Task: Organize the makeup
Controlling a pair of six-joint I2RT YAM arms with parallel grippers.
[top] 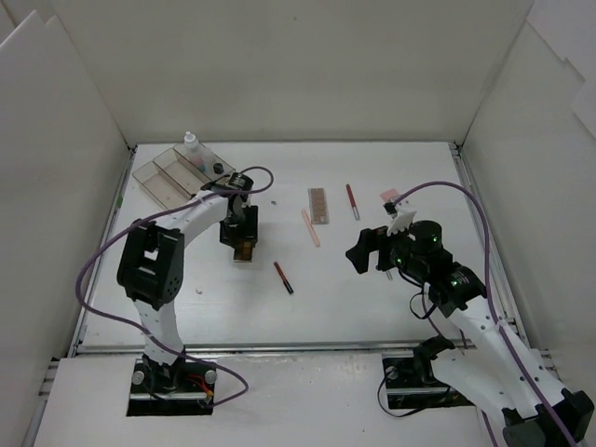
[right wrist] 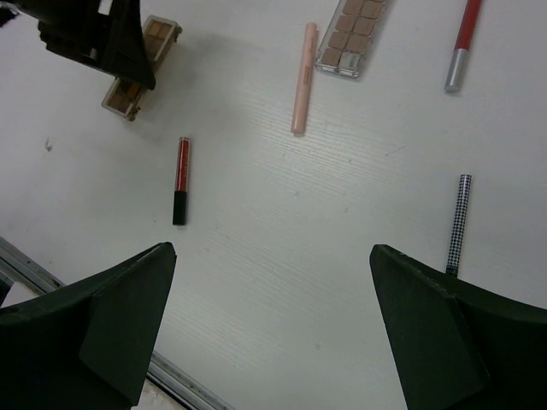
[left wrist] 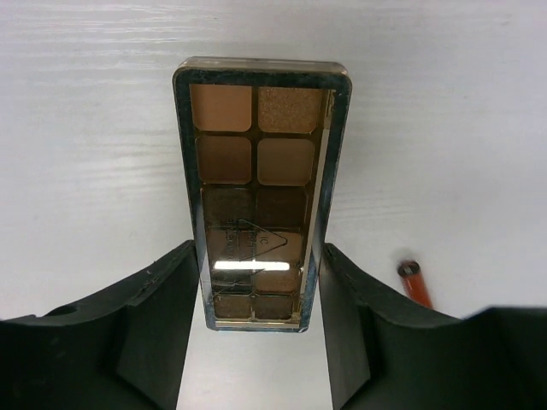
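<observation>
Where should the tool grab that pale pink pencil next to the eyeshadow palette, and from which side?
Grip the pink pencil on its near half, coming straight down from above and closing across its slim width. It lies flat on the table, and its far end sits close beside the palette, so the near half likely leaves more room on both sides.
</observation>
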